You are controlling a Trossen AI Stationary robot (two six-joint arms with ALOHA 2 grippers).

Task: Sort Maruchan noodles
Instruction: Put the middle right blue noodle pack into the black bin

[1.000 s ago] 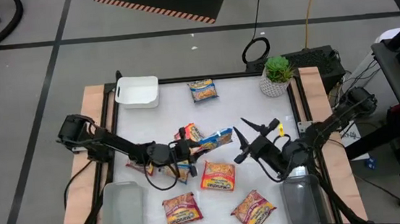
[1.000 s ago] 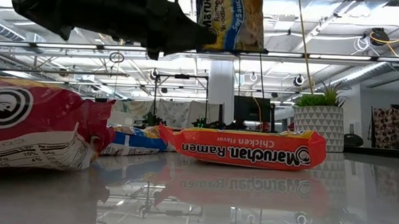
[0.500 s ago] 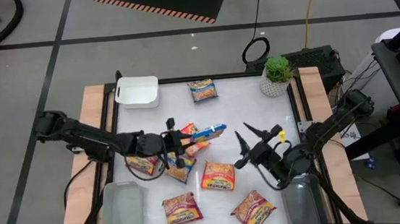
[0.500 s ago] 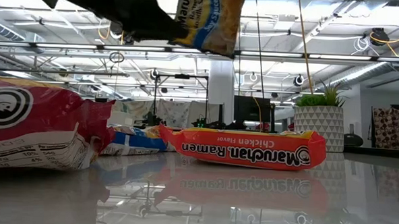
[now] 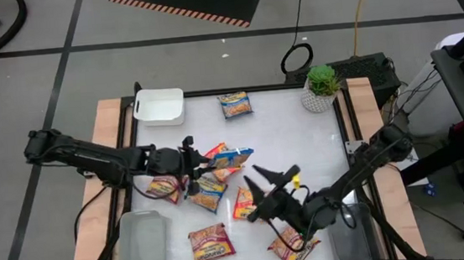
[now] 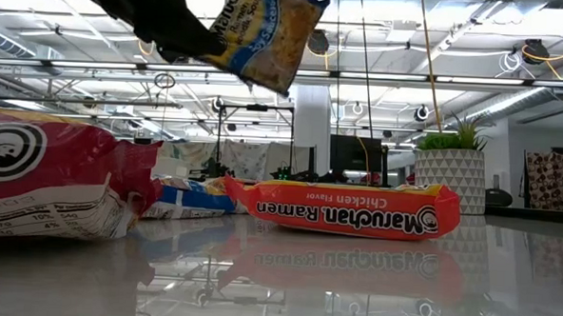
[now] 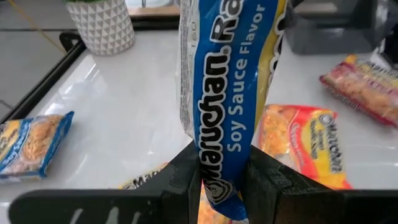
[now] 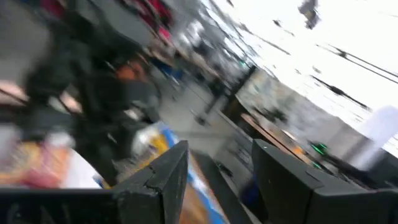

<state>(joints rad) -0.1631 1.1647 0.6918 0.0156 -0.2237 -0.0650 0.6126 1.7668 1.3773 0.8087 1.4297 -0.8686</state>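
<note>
My left gripper point(image 5: 196, 160) is over the table's middle left, shut on a blue Maruchan soy sauce packet point(image 5: 232, 155) that is lifted above the other packets. The low view shows that packet point(image 6: 268, 29) tilted high up. My right gripper point(image 5: 256, 193) hovers open over an orange packet point(image 5: 243, 203) near the middle, with nothing between its fingers point(image 8: 155, 183). More Maruchan packets lie flat: one at the far side point(image 5: 236, 104), an orange-red one point(image 5: 217, 154), blue ones point(image 5: 208, 191), a red one point(image 5: 165, 187), and two near the front point(image 5: 211, 243) point(image 5: 292, 244). My left gripper pinches the blue packet's end nearest it point(image 7: 219, 177) between its two fingers point(image 7: 186, 177), one on each flat face. The fingers come from the table's left, slanting a little downward. The packet stands on edge, sticks out beyond the fingertips and is lifted clear of the table.
A white bin point(image 5: 160, 107) stands at the far left corner, and clear bins sit at the near left point(image 5: 143, 243) and near right point(image 5: 352, 231). A potted plant point(image 5: 321, 87) is at the far right. Bare table lies around the packet at the far middle.
My left gripper has drawn back toward the table's left edge and risen, carrying the blue packet, which has tipped from hanging upright to slanted. My right gripper has swung toward the table's left and near edge, over the orange packet, still open.
</note>
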